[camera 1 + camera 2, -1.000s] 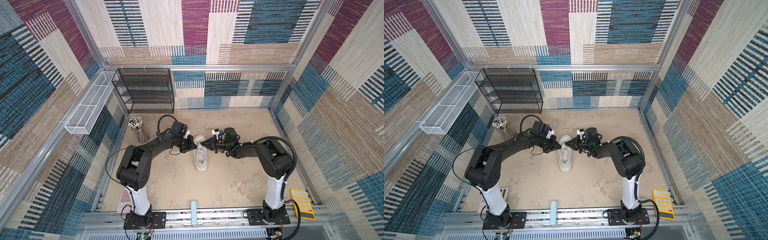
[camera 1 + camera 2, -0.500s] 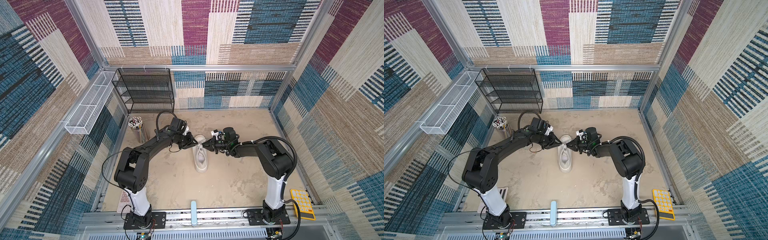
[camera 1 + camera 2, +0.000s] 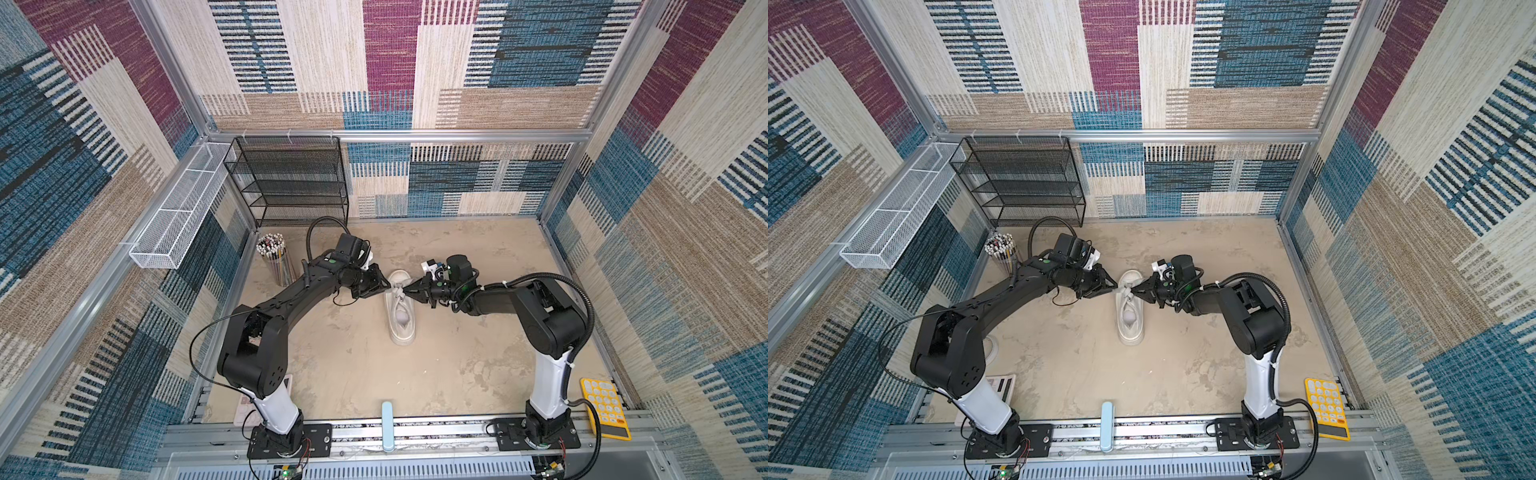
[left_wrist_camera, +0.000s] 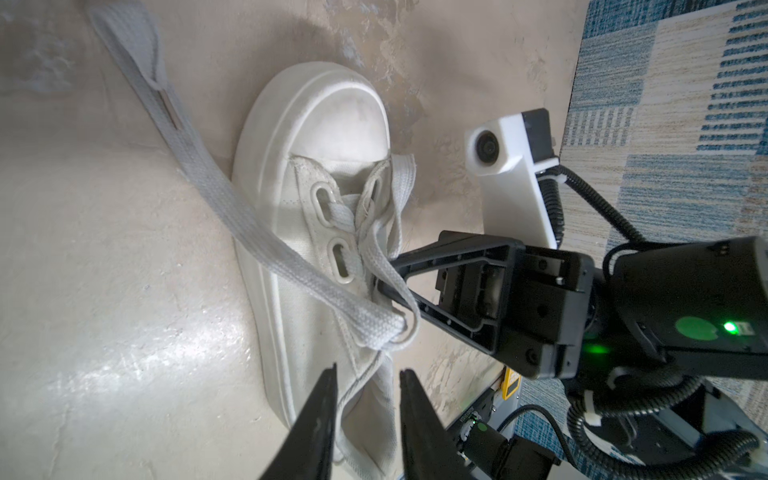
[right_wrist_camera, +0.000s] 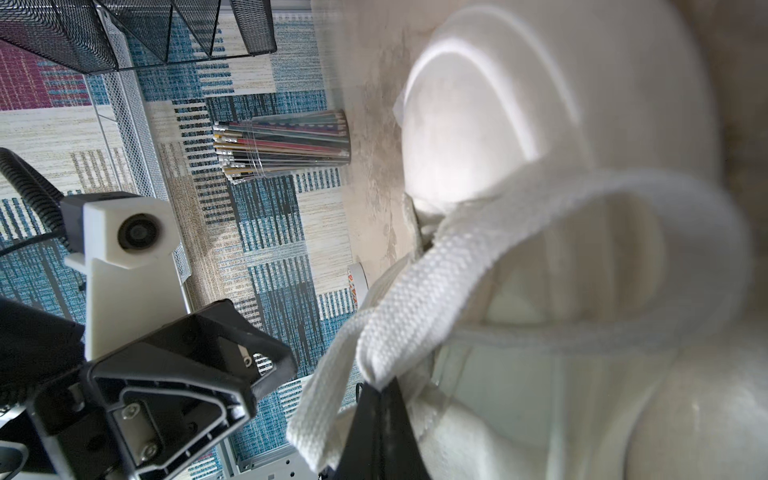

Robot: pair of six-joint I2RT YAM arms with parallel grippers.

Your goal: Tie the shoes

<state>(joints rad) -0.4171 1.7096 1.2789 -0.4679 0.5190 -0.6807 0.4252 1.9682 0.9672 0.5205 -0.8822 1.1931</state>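
Table (image 3: 478,365) of mottled beige is carrying everything, with a black wire rack (image 3: 291,178) standing at its far left corner and a clear cup of pencils (image 3: 276,259) sitting just in front of that rack. Both black arms are reaching inward toward the middle, where the white sneaker (image 3: 401,320) is resting upright on its thick sole, its toe pointing at the far wall. The left pincer (image 4: 365,372) is hovering just beside the sneaker's left flank, its jaws standing slightly apart and gripping nothing. The right pincer (image 5: 379,395) is clenching a fold of the flat off-white lace (image 5: 415,299) above the eyelets, jaws pressed together on the weave. From that pinched fold a long free length of lace is stretching over the sneaker's side and onto the table.
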